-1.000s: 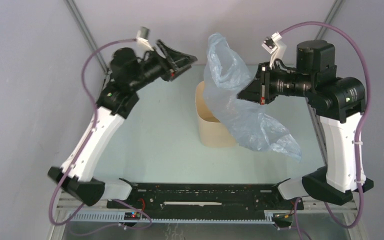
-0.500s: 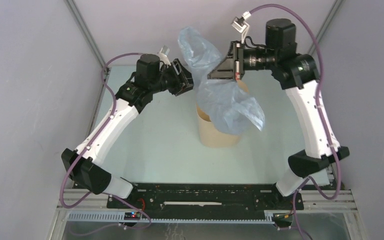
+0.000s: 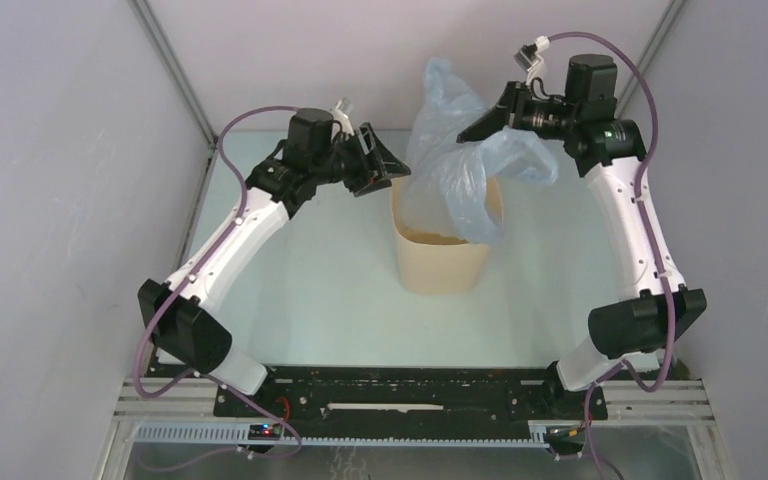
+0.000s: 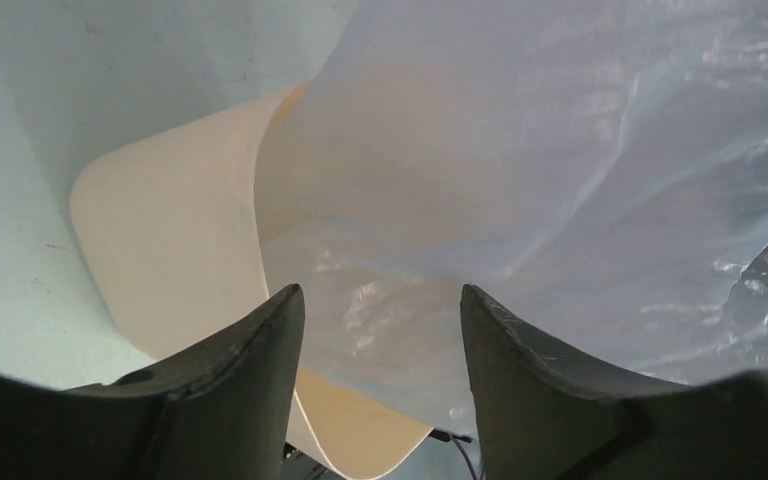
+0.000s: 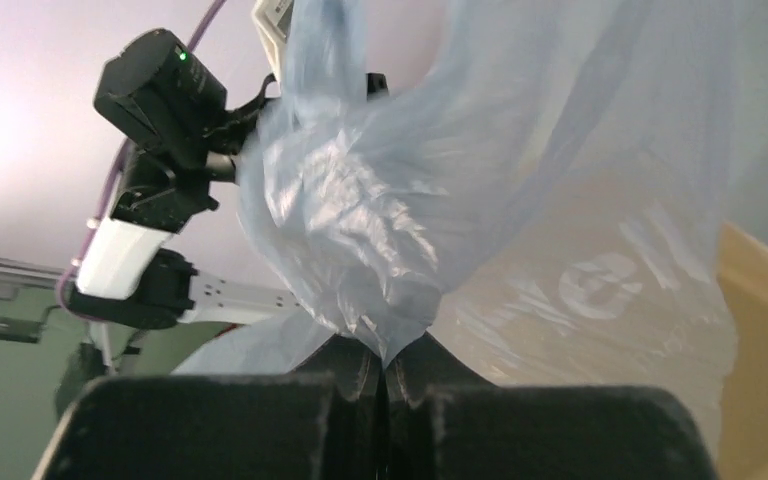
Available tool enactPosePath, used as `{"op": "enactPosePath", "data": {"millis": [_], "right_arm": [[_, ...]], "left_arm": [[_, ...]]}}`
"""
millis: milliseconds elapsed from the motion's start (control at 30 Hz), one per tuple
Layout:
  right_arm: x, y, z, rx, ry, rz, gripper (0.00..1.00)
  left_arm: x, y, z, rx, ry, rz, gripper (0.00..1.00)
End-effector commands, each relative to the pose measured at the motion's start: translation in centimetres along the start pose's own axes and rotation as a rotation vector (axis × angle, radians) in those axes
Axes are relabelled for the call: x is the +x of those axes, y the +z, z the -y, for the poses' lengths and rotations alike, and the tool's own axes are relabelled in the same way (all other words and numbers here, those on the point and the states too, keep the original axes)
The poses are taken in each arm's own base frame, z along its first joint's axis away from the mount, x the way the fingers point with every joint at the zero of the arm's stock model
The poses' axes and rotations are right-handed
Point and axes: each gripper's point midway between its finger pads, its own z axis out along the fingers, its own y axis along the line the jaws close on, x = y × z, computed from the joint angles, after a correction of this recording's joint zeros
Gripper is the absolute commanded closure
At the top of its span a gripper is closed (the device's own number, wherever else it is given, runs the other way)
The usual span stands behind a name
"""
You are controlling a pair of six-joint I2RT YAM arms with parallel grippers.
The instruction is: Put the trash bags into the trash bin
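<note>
Inspecting the trash bag: its lower folds sit inside the mouth of the trash bin and the rest billows above the rim, so I judge the task partly done. It hangs below my right hand, which pinches its upper film. My left hand, spread, hovers just beside it, holding nothing.

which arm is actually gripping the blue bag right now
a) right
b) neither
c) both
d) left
a: in the right wrist view the right jaws are shut on a gathered fold of the trash bag, while in the left wrist view the left jaws stand open with nothing clamped between them, facing the film that hangs over the trash bin.
</note>
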Motion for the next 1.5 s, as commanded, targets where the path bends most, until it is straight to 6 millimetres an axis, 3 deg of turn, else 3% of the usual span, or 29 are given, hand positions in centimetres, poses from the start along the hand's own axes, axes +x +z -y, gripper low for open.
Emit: {"op": "enactPosePath", "data": {"millis": [0, 67, 167, 300, 500, 600, 733, 800, 867, 933, 1000, 1167, 1267, 1467], "right_arm": [[-0.3, 0.0, -1.3, -0.032, -0.169, -0.010, 1.00], [-0.4, 1.2, -1.3, -0.060, -0.189, -0.037, 1.00], [-0.5, 2.5, -2.7, -0.184, -0.232, -0.082, 1.00], [0.6, 3.3, -3.8, -0.249, -0.271, -0.130, 1.00], [2.6, 5.1, -3.2, -0.130, -0.311, -0.162, 1.00], [3.1, 5.3, -3.6, -0.117, -0.336, -0.173, 1.00], [3.2, 5.1, -3.7, -0.112, -0.332, -0.173, 1.00], [3.5, 5.1, -3.9, -0.115, -0.328, -0.180, 1.00], [3.8, 5.3, -3.9, -0.112, -0.327, -0.190, 1.00], [4.1, 5.3, -4.2, -0.113, -0.330, -0.195, 1.00], [4.2, 5.3, -4.5, -0.113, -0.333, -0.195, 1.00], [4.2, 5.0, -4.8, -0.106, -0.338, -0.182, 1.00], [4.4, 5.1, -4.9, -0.114, -0.333, -0.188, 1.00], [4.7, 5.1, -5.2, -0.114, -0.332, -0.194, 1.00]], "left_arm": [[-1.3, -2.0, 4.8, 0.131, 0.129, 0.045, 0.33], [-1.5, -3.2, 5.7, 0.163, 0.174, 0.081, 0.27], [-1.6, -5.6, 6.4, 0.184, 0.260, 0.140, 0.19], [-2.7, -9.2, 7.0, 0.200, 0.239, 0.232, 0.09], [-4.1, -13.9, 12.2, 0.357, 0.175, 0.280, 0.00], [-4.6, -12.9, 12.0, 0.325, 0.069, 0.251, 0.00], [-4.3, -9.5, 8.5, 0.147, -0.074, 0.148, 0.00], [-4.7, -9.0, 8.9, 0.162, -0.088, 0.148, 0.00], [-5.3, -8.5, 9.8, 0.211, -0.106, 0.149, 0.05], [-5.4, -7.8, 9.6, 0.208, -0.133, 0.130, 0.16], [-5.0, -7.2, 8.9, 0.192, -0.144, 0.109, 0.20], [-4.3, -9.3, 7.0, 0.108, -0.097, 0.183, 0.03], [-4.2, -8.8, 6.8, 0.145, -0.128, 0.177, 0.02], [-6.9, -7.6, 9.3, 0.227, -0.112, 0.196, 0.40]]}}
